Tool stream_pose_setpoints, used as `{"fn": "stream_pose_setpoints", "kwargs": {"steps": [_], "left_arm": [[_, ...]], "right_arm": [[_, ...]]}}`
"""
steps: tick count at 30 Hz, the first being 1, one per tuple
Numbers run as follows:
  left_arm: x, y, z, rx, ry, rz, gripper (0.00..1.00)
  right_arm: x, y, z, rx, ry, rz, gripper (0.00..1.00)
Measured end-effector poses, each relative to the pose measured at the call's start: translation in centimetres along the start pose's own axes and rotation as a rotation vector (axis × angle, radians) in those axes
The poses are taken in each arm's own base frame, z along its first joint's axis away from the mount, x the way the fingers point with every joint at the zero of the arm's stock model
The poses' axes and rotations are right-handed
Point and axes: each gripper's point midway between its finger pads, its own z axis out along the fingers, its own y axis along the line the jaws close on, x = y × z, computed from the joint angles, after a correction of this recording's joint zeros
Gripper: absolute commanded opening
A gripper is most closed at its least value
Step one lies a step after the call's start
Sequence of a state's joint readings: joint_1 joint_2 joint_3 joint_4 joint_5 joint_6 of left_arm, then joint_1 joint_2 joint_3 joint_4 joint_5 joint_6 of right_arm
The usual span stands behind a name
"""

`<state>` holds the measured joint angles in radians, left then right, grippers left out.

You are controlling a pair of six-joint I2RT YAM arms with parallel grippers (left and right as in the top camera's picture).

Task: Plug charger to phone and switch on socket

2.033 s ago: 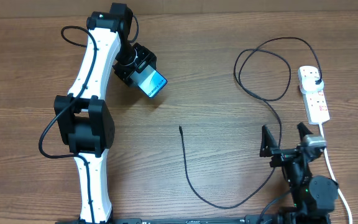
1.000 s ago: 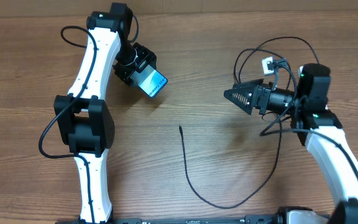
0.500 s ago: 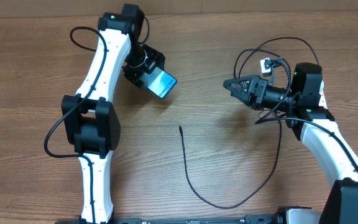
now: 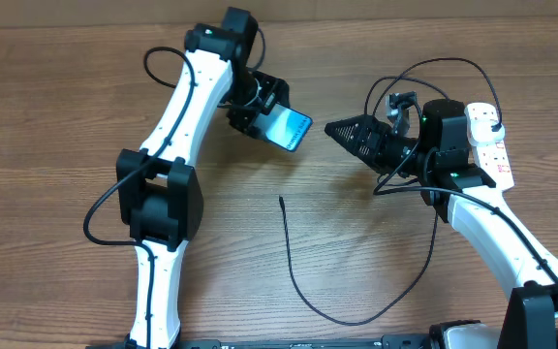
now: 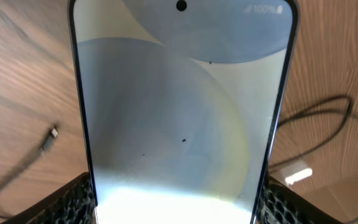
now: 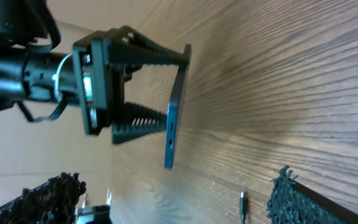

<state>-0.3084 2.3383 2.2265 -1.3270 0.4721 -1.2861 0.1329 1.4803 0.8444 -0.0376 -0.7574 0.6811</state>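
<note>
My left gripper [image 4: 263,109] is shut on the phone [image 4: 290,128] and holds it above the table, its blue screen facing up. The phone fills the left wrist view [image 5: 179,106] between the jaws [image 5: 179,208]. In the right wrist view the phone [image 6: 174,118] shows edge-on. My right gripper [image 4: 339,130] is open and empty, pointing left at the phone, a short gap away; its jaws frame the right wrist view [image 6: 166,202]. The charger's connector tip [image 4: 281,200] lies on the table below the phone, also seen in the left wrist view [image 5: 51,133] and right wrist view [image 6: 242,204]. The socket [image 4: 494,155] lies at the far right, with the charger's white plug [image 4: 493,122] in its top outlet.
The black cable [image 4: 342,318] curves down from the tip, round to the right and up under my right arm, then loops [image 4: 424,73] to the plug. The strip's thick white cord [image 4: 511,247] runs toward the front right.
My left arm has carried the phone to the right, toward the table's middle. My right gripper has moved left toward it, uncovering the power strip. The cable has not moved.
</note>
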Motion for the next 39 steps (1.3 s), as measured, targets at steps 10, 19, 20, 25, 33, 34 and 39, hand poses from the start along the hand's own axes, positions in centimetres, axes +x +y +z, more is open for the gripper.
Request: {"fn": "stream_pose_setpoints", "kwargs": {"steps": [10,19,20,25,33,34,39], "left_arm": [[5.7,-1.1,1.8,0.006,0.121,0.018,0.04],[9.2,-2.4,3.0,0.033,0.170,0.034,0.04],[9.3,-2.6,3.0,0.038,0.173,0.034,0.04],[10.4,-2.6,3.3,0.035,0.193,0.045,0.04],[11.5,-2.5,3.7,0.026,0.205,0.058,0.04],[11.6,-2.5,3.7,0.024,0.206,0.058,0.04],[12.4,-2.4,4.0,0.014,0.210,0.053,0.04]], "right_arm": [[-0.3,-0.4,0.0,0.022,-0.020,0.001,1.00],[0.0,-1.2,0.0,0.059,-0.013,0.029,1.00],[0.0,-1.4,0.0,0.066,-0.014,0.032,1.00],[0.1,-2.4,-0.1,0.116,-0.022,0.056,1.00],[0.0,-3.1,-0.2,0.152,-0.039,0.065,1.00],[0.0,-3.1,-0.2,0.153,-0.039,0.065,1.00],[0.2,-3.7,-0.3,0.182,-0.039,0.080,0.99]]}}
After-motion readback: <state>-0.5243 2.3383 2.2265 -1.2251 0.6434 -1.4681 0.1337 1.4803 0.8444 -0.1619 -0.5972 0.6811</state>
